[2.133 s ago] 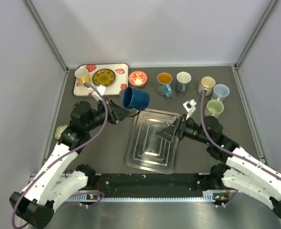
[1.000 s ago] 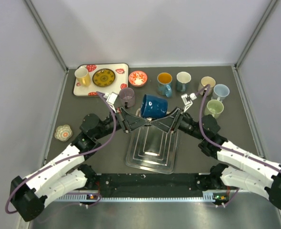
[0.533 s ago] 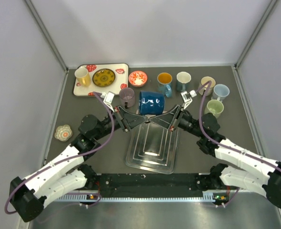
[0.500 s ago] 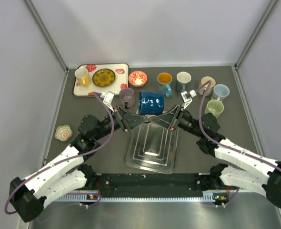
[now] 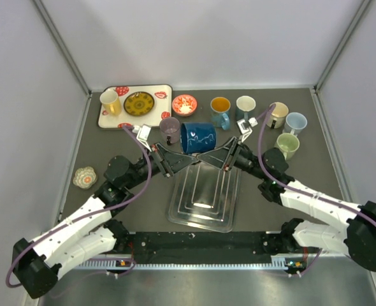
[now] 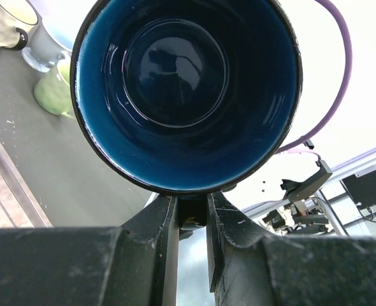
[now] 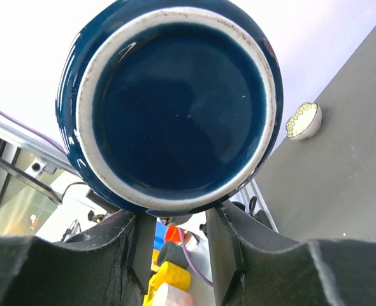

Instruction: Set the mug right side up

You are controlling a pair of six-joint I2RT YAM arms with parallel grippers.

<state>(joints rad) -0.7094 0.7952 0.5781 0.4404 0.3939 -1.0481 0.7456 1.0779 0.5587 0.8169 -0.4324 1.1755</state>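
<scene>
The dark blue glazed mug (image 5: 197, 137) hangs on its side over the far end of the clear plastic tray (image 5: 204, 197). Its mouth faces the left claw (image 6: 192, 207), which is clamped on the rim. The right claw (image 7: 175, 223) flanks the base's lower edge; I cannot tell whether it grips.

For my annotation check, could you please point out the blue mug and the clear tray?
blue mug (image 5: 199, 136), top view, its side wall.
clear tray (image 5: 204, 192), top view, its bare middle.
</scene>
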